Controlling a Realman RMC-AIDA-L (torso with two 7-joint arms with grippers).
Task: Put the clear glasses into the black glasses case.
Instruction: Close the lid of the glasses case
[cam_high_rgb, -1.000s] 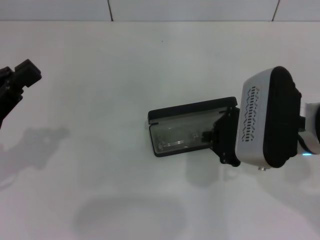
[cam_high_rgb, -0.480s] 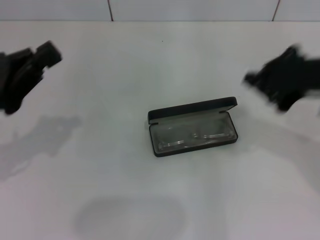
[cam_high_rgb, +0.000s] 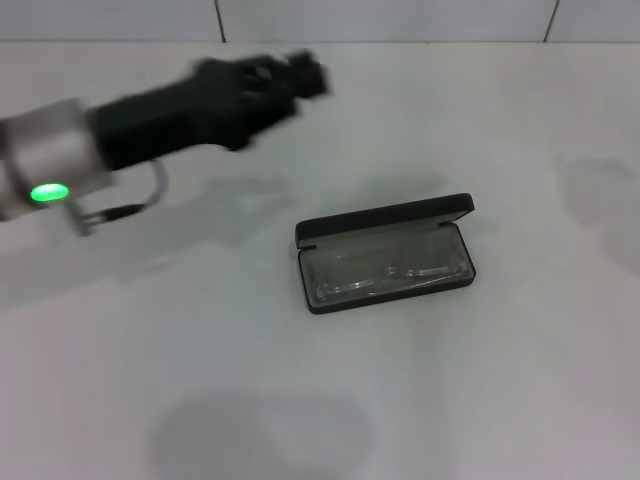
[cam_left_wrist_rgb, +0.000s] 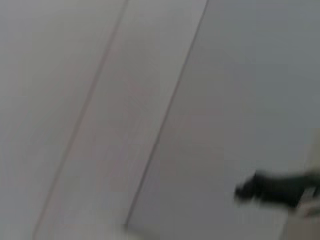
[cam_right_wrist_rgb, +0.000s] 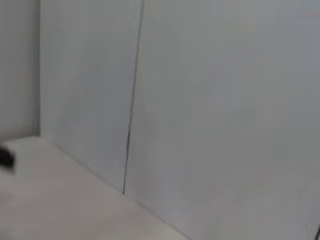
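Since half a second ago, the left end effector (cam_high_rgb: 300, 72) has swung from the left edge of the head view to about 11 o'clock of the matte black rectangular glasses case (cam_high_rgb: 386, 255), held above the white counter (cam_high_rgb: 250, 380). Its arm, dark with a silver collar and a green light, reaches in from 9 o'clock. Motion blur hides its fingers, so I cannot tell whether they are spread or pressed together. The right end effector has left the head view altogether.

The case lies open near the middle of the counter, lid tipped back toward 12 o'clock. The fully transparent plastic glasses (cam_high_rgb: 385, 273) lie inside the lower tray, on the grey lining.

Both wrist views show blurred pale wall panels with thin seams.
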